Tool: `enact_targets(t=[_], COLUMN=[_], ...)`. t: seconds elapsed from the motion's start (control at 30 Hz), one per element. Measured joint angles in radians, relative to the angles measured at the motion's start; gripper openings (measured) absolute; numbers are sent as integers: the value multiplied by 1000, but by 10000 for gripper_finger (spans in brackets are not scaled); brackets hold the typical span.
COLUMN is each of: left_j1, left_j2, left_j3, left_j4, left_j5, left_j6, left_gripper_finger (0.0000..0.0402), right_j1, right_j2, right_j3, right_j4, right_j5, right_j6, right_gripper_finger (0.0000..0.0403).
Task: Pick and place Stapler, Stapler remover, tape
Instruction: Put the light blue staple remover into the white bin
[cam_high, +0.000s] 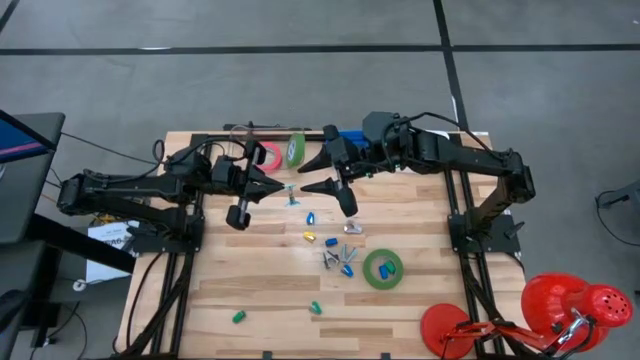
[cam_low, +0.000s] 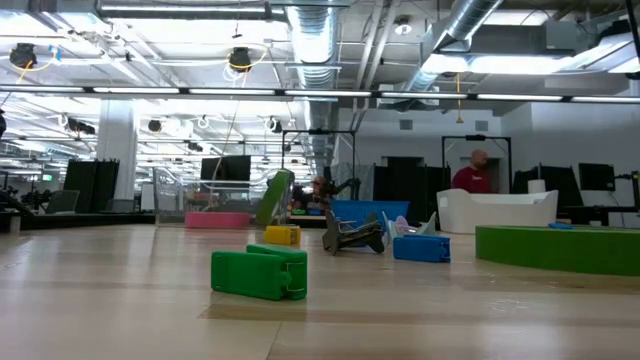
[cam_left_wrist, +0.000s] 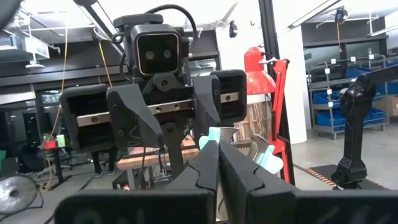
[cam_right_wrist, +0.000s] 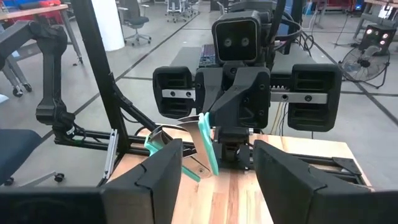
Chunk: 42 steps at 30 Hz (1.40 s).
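High view: both arms met above the middle of the table (cam_high: 250, 290), near its back edge.
Left gripper (cam_high: 281, 189): fingers pinched fully together on the stapler remover (cam_right_wrist: 206, 146), which it held up off the wood.
Right gripper (cam_high: 306, 176): jaws apart, the remover still ahead of the fingertips; no contact visible, nothing gripped.
Step (judged): looked like a handover from left to right, grip not yet taken.
Remover handling: small and light, teal plastic wings over thin metal claws; stiff but spring-hinged, so a squeeze across the wings would likely close it.
Where to hold: across the flat teal wings, clear of the left fingertips; the metal claws looked slippery and thin.
Risk: the piece could twist or drop if left let go before right had it firmly.
Pink-red tape (cam_high: 270, 155): at the back of the table, beside an upright green tape (cam_high: 295, 150).
Second green tape (cam_high: 383, 268): lay flat towards the front right; rigid ring, light, easiest taken across the rim wall.
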Motion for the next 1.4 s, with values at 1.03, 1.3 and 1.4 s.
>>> enact_targets(t=[1.03,1.3,1.4], left_j1=[0,0,0], left_j2=[0,0,0], left_j3=[-1,-1,-1], left_j4=[1,1,1], left_j5=[0,-1,-1], left_j6=[1,1,1], left_gripper_finger=[2,2,2], right_j1=[-1,-1,-1], right_j2=[39,39,39], right_j3=[0,0,0], right_j4=[56,56,56], right_j5=[7,3,3], right_j6=[-14,-14,-14], right_gripper_finger=[144,58,35])
